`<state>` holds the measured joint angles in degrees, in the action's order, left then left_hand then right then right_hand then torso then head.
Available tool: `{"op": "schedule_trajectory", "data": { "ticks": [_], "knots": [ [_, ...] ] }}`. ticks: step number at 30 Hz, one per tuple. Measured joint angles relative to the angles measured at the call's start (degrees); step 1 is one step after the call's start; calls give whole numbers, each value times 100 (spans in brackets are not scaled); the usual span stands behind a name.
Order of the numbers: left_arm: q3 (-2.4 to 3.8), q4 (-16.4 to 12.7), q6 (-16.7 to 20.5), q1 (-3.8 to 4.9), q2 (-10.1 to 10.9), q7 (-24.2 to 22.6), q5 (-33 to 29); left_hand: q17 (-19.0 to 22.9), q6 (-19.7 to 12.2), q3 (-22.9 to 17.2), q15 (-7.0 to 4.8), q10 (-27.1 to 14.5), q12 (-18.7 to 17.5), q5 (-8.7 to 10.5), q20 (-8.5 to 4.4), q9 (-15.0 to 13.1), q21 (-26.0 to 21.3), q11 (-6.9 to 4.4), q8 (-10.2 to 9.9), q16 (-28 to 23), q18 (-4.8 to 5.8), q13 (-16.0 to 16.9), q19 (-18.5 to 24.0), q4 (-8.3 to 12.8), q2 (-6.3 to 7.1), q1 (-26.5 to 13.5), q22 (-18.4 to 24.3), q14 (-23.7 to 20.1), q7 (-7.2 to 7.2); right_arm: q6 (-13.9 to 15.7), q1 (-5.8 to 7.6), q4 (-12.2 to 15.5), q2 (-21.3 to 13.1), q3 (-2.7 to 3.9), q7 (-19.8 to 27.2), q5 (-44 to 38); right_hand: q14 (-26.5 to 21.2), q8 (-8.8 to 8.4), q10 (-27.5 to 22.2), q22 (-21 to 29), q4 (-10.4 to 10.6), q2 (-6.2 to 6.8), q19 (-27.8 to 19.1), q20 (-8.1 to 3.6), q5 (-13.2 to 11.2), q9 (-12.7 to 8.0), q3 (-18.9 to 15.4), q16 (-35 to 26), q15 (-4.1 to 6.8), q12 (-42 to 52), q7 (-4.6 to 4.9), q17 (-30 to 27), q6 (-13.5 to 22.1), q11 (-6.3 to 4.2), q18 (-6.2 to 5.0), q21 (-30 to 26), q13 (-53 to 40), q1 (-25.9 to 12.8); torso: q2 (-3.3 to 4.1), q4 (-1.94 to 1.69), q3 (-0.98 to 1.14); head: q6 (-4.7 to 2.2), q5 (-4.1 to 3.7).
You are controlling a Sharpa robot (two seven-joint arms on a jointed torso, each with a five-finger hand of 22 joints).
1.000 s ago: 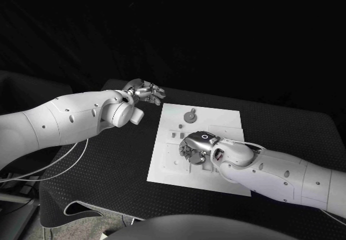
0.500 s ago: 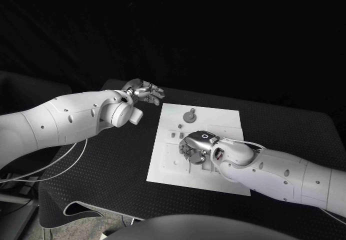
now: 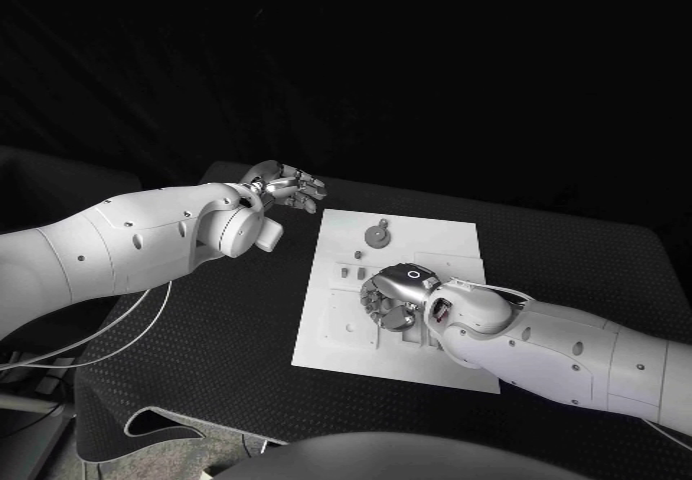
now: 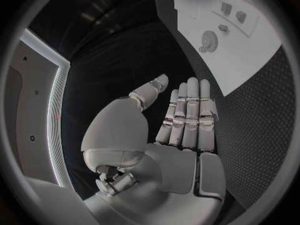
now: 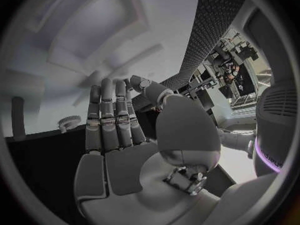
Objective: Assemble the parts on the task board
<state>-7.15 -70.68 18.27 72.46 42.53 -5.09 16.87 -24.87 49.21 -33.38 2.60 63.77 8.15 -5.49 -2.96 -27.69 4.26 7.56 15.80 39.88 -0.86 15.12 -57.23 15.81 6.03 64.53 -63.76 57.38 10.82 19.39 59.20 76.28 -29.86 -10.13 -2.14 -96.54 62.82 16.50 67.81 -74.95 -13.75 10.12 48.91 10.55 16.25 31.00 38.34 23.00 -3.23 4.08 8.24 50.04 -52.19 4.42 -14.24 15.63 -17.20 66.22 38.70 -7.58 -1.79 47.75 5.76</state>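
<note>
From the head view, the task board (image 3: pixel 397 290) lies mid-table with a gear (image 3: pixel 378 236) lying near its far edge, so assembly looks unfinished; the right hand (image 3: pixel 392 295) hovers low over the board's middle. Left wrist view: the left hand (image 4: pixel 181 120) is flat, fingers straight, empty. Right wrist view: fingers extended, holding nothing. No containers appear.

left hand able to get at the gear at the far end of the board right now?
Probably yes. The left hand hovers open, holding nothing, over the black table just off the task board's far left corner. The gear lies uncovered nearby, and the right hand is busy nearer the board's middle.
</note>
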Motion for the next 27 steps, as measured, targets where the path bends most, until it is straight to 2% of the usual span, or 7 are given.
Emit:
{"op": "schedule_trajectory", "data": {
  "ticks": [2,3,6,13,17,21,27],
  "knots": [
    [0,2,0,0,6,1,0,-4,0,0,0,0,0,0,0,0,0,0,0,0,0,0,0,0,0,0,0,0,0,25,-2,16,-15,-2,-3,3,0,0,-61,0,0,0,-9,9,0,0,0,0,0,-16,-1,0,23,41,0,0,45,0,-1,-1,0,-7,-7],
    [0,2,0,0,9,1,0,-6,0,0,0,0,0,0,0,0,0,0,0,0,0,0,0,0,0,0,0,0,0,42,-2,25,-24,-3,-4,4,0,0,-319,0,0,0,-9,9,0,0,0,0,0,-14,-1,4,39,273,0,0,76,0,-1,-1,0,-9,-12],
    [0,5,-1,1,20,3,0,-6,0,0,0,0,0,0,0,0,0,0,0,0,0,0,0,0,0,0,0,0,0,92,13,40,-54,-5,-23,5,-18,-22,-448,0,-15,23,-9,10,0,0,-15,0,-17,11,-1,7,39,389,0,0,110,23,-1,-1,0,-25,-26],
    [-1,8,-2,1,27,6,0,-12,-1,0,0,0,0,0,0,0,0,0,0,0,0,0,0,0,0,0,-1,0,-1,168,113,122,-203,-6,-119,-1,-20,-21,-456,1,-16,45,-9,10,0,0,-15,0,-20,11,26,16,66,398,0,0,53,46,0,-1,0,-63,-60],
    [-2,14,-3,1,32,7,0,-18,-15,0,0,0,0,0,0,0,0,0,0,0,0,0,0,0,0,0,4,0,-16,249,204,264,-332,53,-136,5,-16,-30,-450,1,-16,45,-9,9,0,0,-15,0,-16,50,37,32,78,391,0,0,26,46,0,1,0,-94,-84],
    [-2,16,-4,1,38,7,0,-18,-16,0,0,0,0,0,0,-1,0,0,0,0,0,0,0,0,0,0,4,0,-15,342,331,458,-513,195,-131,73,99,-166,-246,1,-16,71,109,-1,-1,-63,-15,85,97,172,52,60,338,273,0,25,-52,125,0,3,3,-145,-126],
    [-3,9,-6,0,81,-4,0,-30,-16,0,0,0,0,0,0,-1,0,-1,24,-22,0,0,0,0,0,0,4,0,-15,353,629,589,-835,387,-99,214,320,-166,-176,2,17,66,352,-104,-1,-75,-49,216,215,206,52,119,338,244,0,144,-97,129,1,7,4,-228,-194]
  ]
}}
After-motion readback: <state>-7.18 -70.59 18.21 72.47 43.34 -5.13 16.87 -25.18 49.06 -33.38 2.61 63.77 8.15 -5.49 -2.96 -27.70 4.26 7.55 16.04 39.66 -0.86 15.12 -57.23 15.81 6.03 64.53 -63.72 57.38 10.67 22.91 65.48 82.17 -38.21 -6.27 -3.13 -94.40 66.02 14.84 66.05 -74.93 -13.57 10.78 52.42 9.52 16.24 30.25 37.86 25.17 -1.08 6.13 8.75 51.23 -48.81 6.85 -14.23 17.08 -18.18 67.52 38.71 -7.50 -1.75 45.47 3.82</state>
